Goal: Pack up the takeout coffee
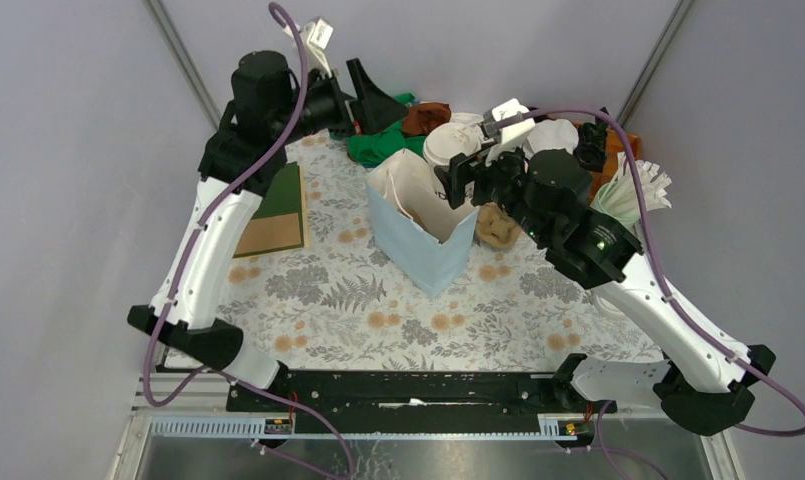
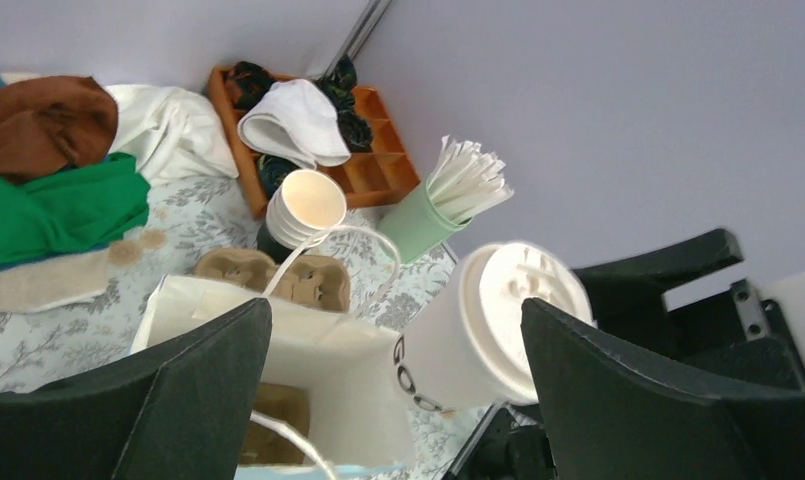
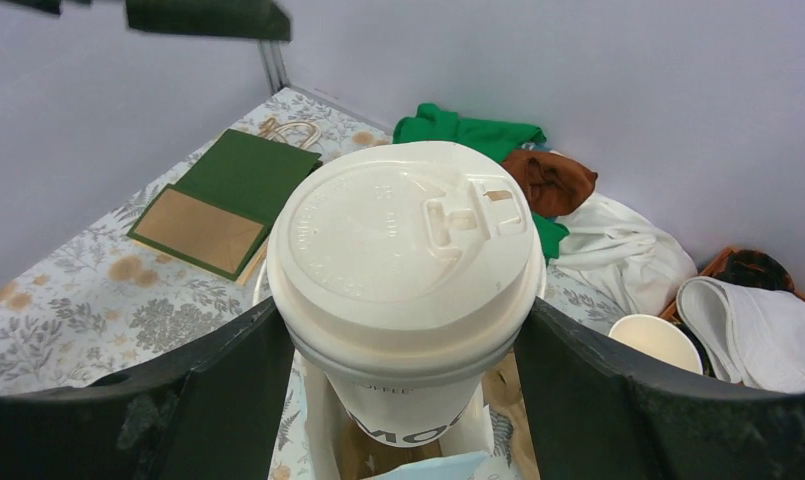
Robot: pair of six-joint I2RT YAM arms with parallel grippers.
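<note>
While right claw (image 3: 398,312) grips takeout coffee (image 3: 403,240) (plain only from its wrist) | left claw (image 2: 395,320) spread, empty

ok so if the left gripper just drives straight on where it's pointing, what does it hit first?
Most likely the takeout coffee, held by the right gripper over the paper bag: it sits in the open left gripper's line. Depth is unclear; the bag's rim could come first.
</note>
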